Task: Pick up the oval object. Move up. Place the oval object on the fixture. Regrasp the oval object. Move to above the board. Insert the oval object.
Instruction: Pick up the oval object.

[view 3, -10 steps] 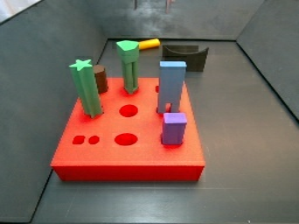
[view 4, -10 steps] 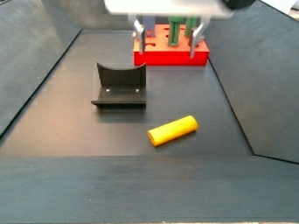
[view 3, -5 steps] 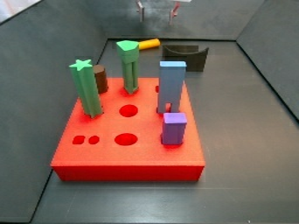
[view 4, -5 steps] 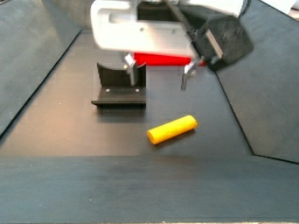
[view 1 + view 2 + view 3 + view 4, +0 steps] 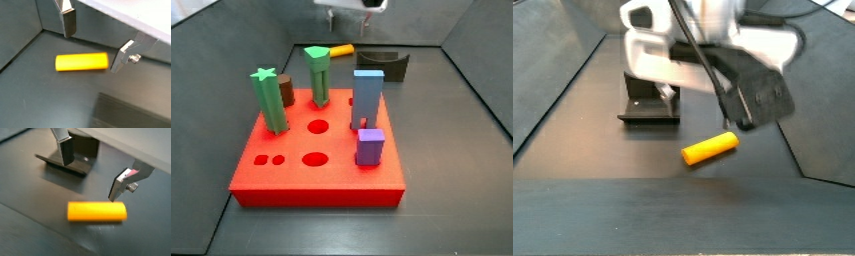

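The oval peg (image 5: 81,62) lay on its side on the dark floor, untouched, a little apart from the fixture (image 5: 648,101) and well away from the board (image 5: 318,155). The tool (image 5: 95,42) hung above it with its jaws spread wide and nothing between them. In both wrist views the two silver fingers (image 5: 65,148) stood clear of the peg, both offset toward the far side, so the peg sat nearer one plate than the other. In a side view the arm's white body hid much of the fingers, though one dark fingertip showed just above the peg (image 5: 710,149).

The step in hand seemed to be the pick-up, with the descent not finished. To do it well, the tool would first want centring, so that the peg's middle fell midway between the pads. The fingers should close across the narrow width, not along the length, and low enough to catch the curved flank at its widest. A smooth rounded peg could roll or squirt sideways if one pad touched first, so an even, slow close would suit. Gripping near mid-length would keep it level for setting into the fixture's notch afterwards.

On the board stood green pegs (image 5: 269,100) and a blue peg (image 5: 368,98), all far from this work.
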Available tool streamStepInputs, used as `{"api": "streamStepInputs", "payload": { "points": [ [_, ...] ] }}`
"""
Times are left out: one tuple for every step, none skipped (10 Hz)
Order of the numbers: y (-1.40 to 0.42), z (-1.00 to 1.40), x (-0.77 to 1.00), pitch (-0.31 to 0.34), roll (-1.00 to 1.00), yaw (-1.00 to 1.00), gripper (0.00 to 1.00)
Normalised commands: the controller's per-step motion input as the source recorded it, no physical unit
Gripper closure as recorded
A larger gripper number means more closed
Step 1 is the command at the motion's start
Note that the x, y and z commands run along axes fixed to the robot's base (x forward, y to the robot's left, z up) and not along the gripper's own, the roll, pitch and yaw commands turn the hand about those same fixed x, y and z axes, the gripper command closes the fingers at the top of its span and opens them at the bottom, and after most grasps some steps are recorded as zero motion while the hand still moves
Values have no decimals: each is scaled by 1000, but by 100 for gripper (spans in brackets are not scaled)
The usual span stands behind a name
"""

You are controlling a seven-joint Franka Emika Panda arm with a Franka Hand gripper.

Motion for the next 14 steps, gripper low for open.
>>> {"api": "streamStepInputs", "payload": {
  "points": [
    [43,-429,-494,-253,-290,-514,0],
    [151,-117,-186,-417,-347,-386,0],
    [169,0,-23,-500,-397,-309,0],
    [180,0,0,-500,-396,-286,0],
    [306,-51,-57,-451,-347,-197,0],
    [303,-246,-46,-341,-299,-226,0],
    [243,-400,0,-257,-294,-6,0],
    [9,-580,0,-147,-264,-63,0],
    [0,-460,97,-196,-309,-189,0],
    [-157,-194,63,-293,-430,-374,0],
    [-77,-223,0,-310,-396,-451,0],
    [-43,-217,-49,-346,-359,-523,0],
    [0,-251,-69,-339,-333,-420,0],
    [0,-263,-31,-323,-339,-320,0]
  ]
}}
